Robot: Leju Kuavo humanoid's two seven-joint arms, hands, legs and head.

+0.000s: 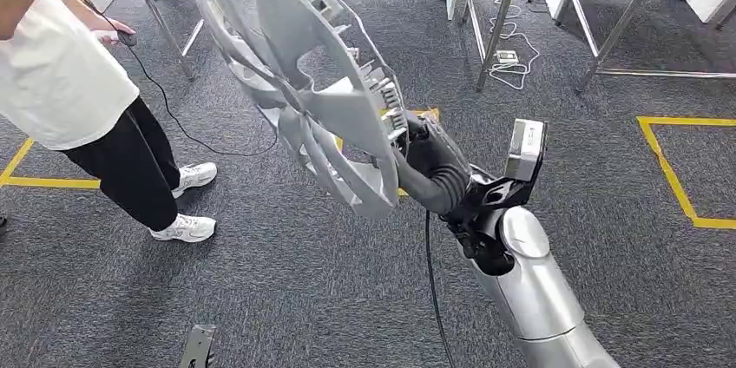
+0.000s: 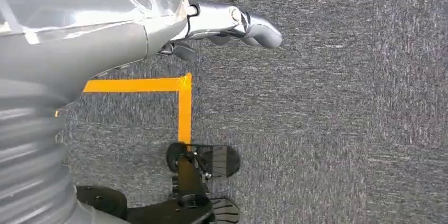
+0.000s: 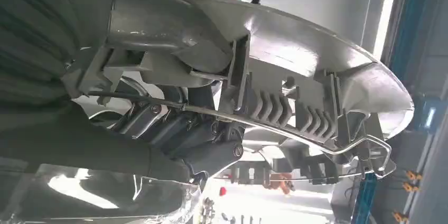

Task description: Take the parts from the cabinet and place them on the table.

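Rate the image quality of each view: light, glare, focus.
Head view: even light, sharp; the wheel cover in the right hand is cropped at the top edge. Left wrist view: glare on the left hand, carpet crisp. Right wrist view: dim foreground, bright blown-out background, cover ribs in focus.

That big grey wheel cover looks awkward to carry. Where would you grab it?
By the outer rim, coming from its ribbed back side, as the right hand does now. The wheel cover is a thin, wide disc with open spokes; its rim carries clips and a wire ring that probably give fingers purchase. The left hand hangs free.
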